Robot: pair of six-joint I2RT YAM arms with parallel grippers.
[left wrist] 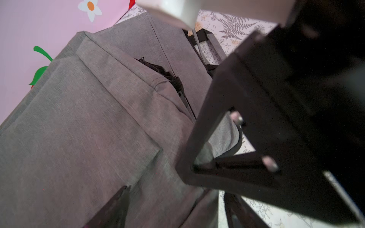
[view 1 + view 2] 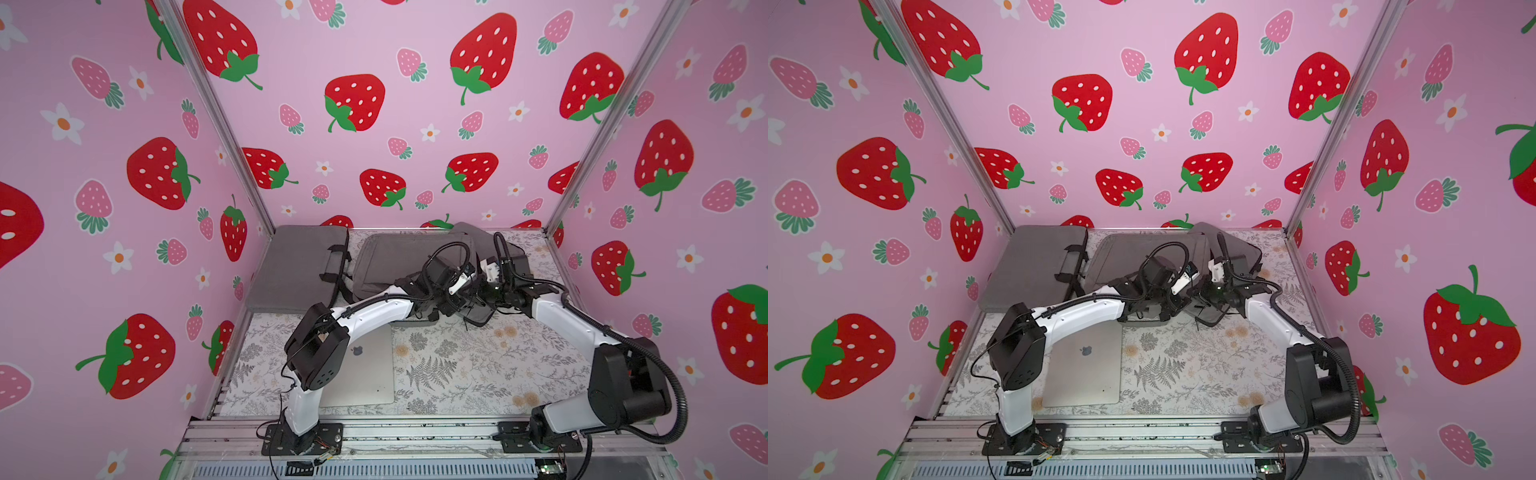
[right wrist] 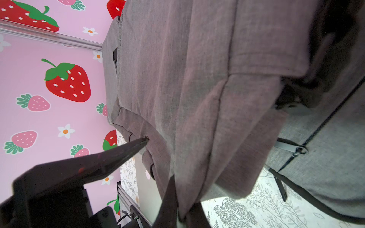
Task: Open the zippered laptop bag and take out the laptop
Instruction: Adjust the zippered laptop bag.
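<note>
Right fingers point(image 3: 118, 158) pinch woven grey laptop bag point(image 3: 197, 79) (soft, rumpled) | left fingers point(image 1: 112, 207) wide | flat silver laptop point(image 2: 370, 374)

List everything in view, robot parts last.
left bag: one, grey, far left
centre bag: one, grey, far centre, under both grippers
right bag: one, grey, far right, partly hidden
laptop: one, silver, near left on the table, outside the bags
table: one, floral print
walls: three, pink with strawberries
left gripper: black, jaws apart astride centre bag
right gripper: black, jaws shut on centre bag fabric
</note>
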